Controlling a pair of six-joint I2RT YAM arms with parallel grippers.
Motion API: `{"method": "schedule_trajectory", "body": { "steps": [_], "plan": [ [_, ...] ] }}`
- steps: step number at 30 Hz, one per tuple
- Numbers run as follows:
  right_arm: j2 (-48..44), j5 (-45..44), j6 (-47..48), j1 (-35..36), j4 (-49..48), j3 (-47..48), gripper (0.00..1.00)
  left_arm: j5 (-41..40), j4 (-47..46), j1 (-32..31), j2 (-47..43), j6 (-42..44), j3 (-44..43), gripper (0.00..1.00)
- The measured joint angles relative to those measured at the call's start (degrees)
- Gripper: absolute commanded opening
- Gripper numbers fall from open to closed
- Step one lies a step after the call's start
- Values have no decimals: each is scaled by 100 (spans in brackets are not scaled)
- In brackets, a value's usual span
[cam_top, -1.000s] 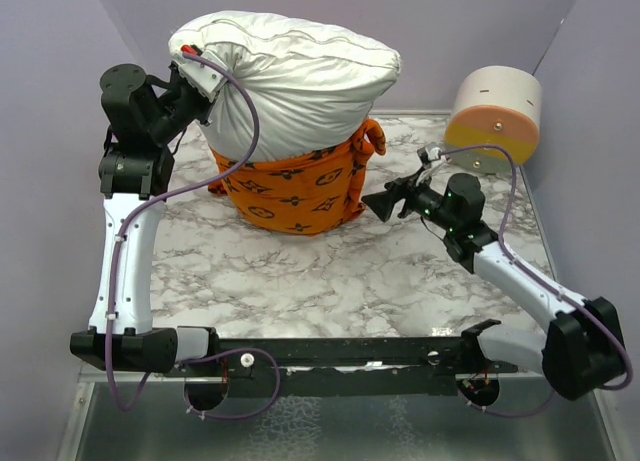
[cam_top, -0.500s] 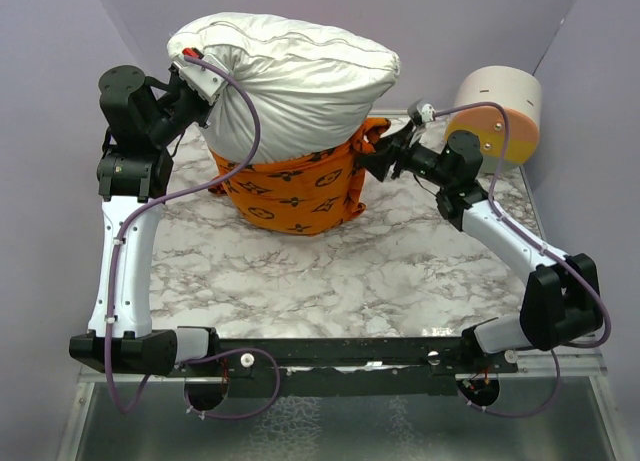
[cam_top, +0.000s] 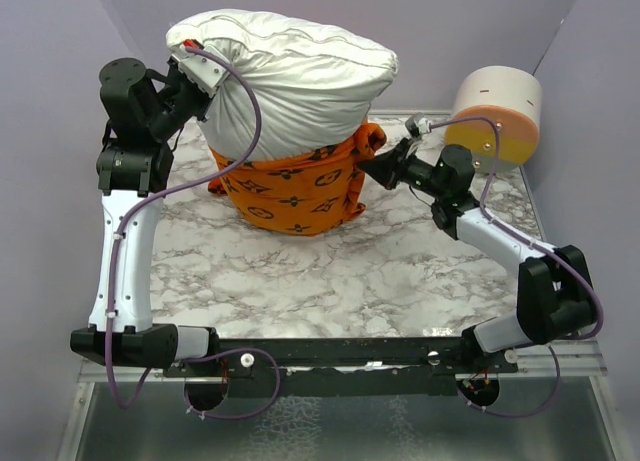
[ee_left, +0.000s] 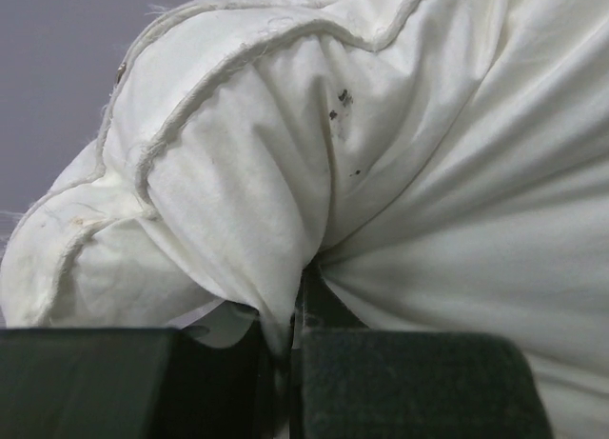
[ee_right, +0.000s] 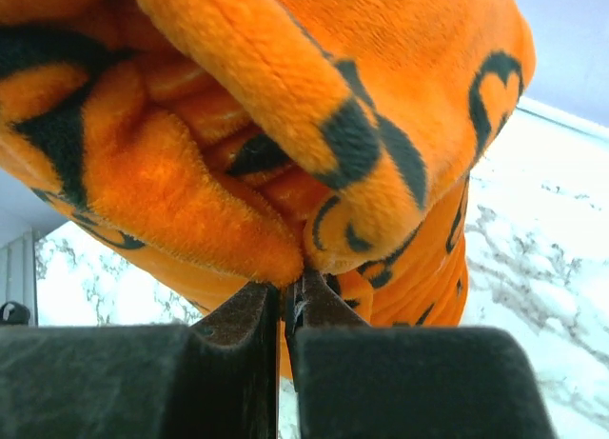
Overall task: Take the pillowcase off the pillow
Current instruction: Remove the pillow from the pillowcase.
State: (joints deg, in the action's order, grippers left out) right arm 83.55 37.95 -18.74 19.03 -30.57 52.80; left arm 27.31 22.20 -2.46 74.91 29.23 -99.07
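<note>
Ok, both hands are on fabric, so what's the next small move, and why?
Probably the right hand should pull the orange pillowcase a little down and away from the pillow. It is shut on the case's bunched edge, the left hand pinches the white pillow, and the case covers only the lower part.

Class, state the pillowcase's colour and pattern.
Pillowcase: orange with black motifs, clearest in right wrist view.
</note>
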Motion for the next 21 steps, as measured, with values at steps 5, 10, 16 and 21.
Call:
{"method": "schedule_trajectory", "body": {
  "steps": [5, 10, 16, 21],
  "plan": [
    [50, -330, -304, 11, -723, -909, 1, -170, 105, -63, 103, 153, -127, 0],
    [160, -730, -588, 107, -1272, -1513, 1, -258, 234, -105, 136, 328, -168, 0],
    [437, -1377, -730, 509, -1685, -1847, 1, -522, 264, -105, 205, 553, -179, 0],
    [815, -1950, -890, 927, -1908, -1976, 1, -699, 310, -48, 339, 686, -341, 0]
  ]
}}
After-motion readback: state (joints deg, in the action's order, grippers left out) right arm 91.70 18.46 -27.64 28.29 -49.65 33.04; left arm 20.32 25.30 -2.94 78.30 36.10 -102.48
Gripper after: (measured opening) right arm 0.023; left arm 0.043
